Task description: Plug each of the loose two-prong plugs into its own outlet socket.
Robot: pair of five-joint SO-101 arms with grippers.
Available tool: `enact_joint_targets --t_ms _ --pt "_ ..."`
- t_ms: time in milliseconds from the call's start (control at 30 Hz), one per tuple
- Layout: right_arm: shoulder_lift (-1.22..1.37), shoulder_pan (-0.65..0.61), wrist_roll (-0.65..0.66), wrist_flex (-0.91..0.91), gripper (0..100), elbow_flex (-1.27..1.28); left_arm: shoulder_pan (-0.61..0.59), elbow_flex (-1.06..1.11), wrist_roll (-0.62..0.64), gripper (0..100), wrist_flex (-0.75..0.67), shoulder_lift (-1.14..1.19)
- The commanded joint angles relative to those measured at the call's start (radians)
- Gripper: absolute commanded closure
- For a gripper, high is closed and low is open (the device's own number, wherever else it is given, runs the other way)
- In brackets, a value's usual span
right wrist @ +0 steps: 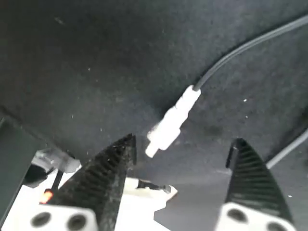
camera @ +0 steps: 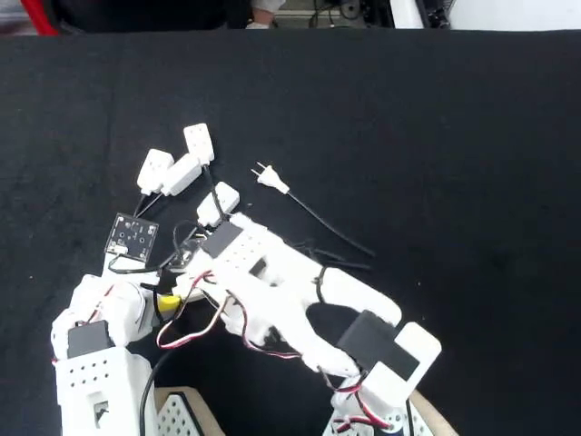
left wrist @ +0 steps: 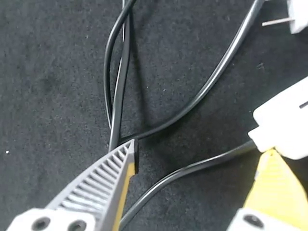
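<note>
1. Just beside the white sockets (camera: 179, 166) on the black counter (camera: 436, 136), a loose plug (camera: 269, 177) lies flat, its cord (camera: 327, 227) trailing away.
2. Nearer the arms than the sockets, the right gripper (right wrist: 183, 144) hangs spread over a white plug (right wrist: 171, 122). The left gripper (left wrist: 201, 149) is spread over tangled cords (left wrist: 216, 82).
3. Likely light, rigid and slick, with a dragging cord; pinch the body behind the prongs.

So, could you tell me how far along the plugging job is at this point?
Done: nothing I can confirm. In hand: nothing gripped; the right gripper hangs open over a white plug, the left gripper open over black cables. Left: seating the plugs; a two-prong plug lies free on the table.
</note>
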Motion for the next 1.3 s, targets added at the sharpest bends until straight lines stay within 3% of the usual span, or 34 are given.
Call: enact_joint_targets --t_ms 0,233,467,1000,1267 --pt "-0.039 -0.002 -0.018 -0.071 70.8 0.028 -0.008 -0.041 0.011 62 -0.018 -0.005" --pt "-0.039 0.126 -0.005 -0.236 78.3 0.139 -0.008 -0.041 0.011 62 -0.018 -0.005" --pt "-0.039 0.147 0.038 -0.293 98.9 0.157 -0.002 -0.038 0.011 62 -0.018 -0.005" --pt "-0.194 0.155 0.031 -0.11 98.6 -0.024 -0.002 -0.036 0.009 62 -0.018 -0.005" --pt "-0.389 0.247 -0.084 -0.199 98.6 -0.128 0.001 -0.036 0.012 62 -0.023 -0.005"
